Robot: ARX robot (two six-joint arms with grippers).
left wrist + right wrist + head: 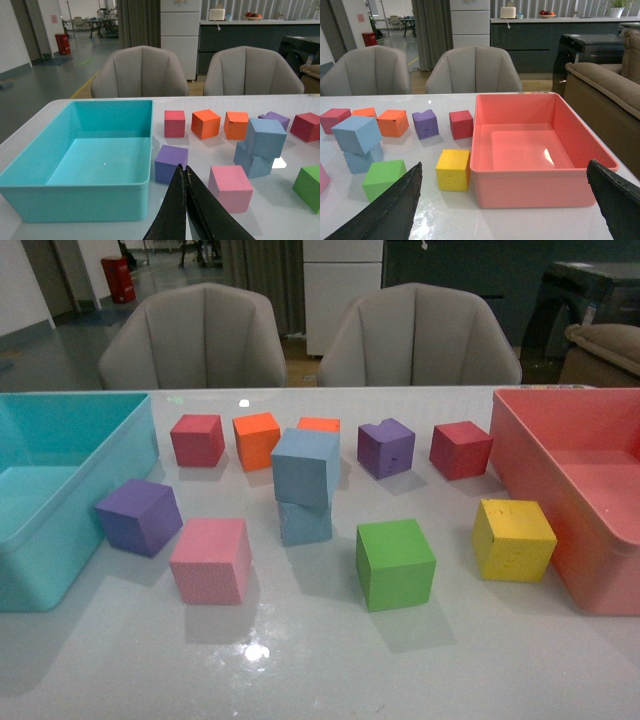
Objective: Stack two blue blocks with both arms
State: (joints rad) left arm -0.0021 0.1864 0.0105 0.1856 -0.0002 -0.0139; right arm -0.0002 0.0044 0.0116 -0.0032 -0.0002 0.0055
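The two pale grey-blue blocks stand stacked mid-table: the upper blue block [306, 466] sits turned and offset on the lower blue block [305, 522]. The stack also shows in the left wrist view [265, 136] and the right wrist view [356, 134]. Neither arm shows in the front view. My left gripper [183, 170] is shut and empty, back from the purple cube [170, 163] and well apart from the stack. My right gripper [504, 172] is open wide and empty, in front of the red bin [535, 150].
A teal bin [60, 495] stands at the left, the red bin [580, 490] at the right. Around the stack are pink [210, 560], green [396, 564], yellow [513, 539], purple [139, 516], red [197, 440] and orange [257, 440] cubes. Two chairs stand behind the table.
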